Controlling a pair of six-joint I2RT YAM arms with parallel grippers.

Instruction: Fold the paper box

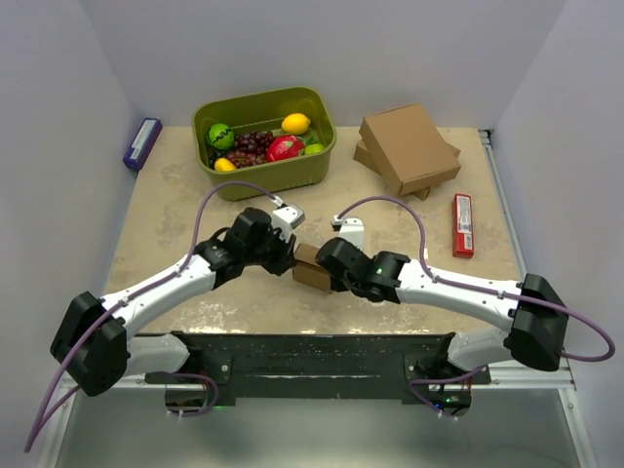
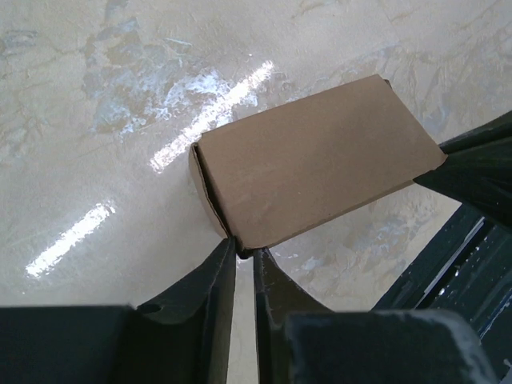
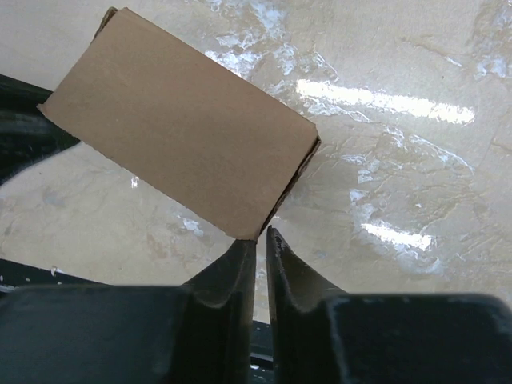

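A small brown paper box (image 1: 310, 267), closed up into a block, sits between my two grippers at the table's middle front. My left gripper (image 1: 291, 255) is nearly shut, its tips pinching the box's near corner (image 2: 244, 250); the box's top face (image 2: 316, 164) lies in the upper middle of that view. My right gripper (image 1: 330, 263) is also nearly shut, its tips at the opposite corner (image 3: 261, 236), where the box's end-flap edge runs into the gap. The box (image 3: 180, 124) shows there too. Each view shows the other gripper's dark fingers at the far end.
A green bin (image 1: 322, 161) of fruit stands at the back. A stack of brown folded boxes (image 1: 408, 148) lies back right. A red packet (image 1: 462, 224) lies right, a purple packet (image 1: 142, 143) far left. A black base plate (image 1: 312, 356) runs along the front.
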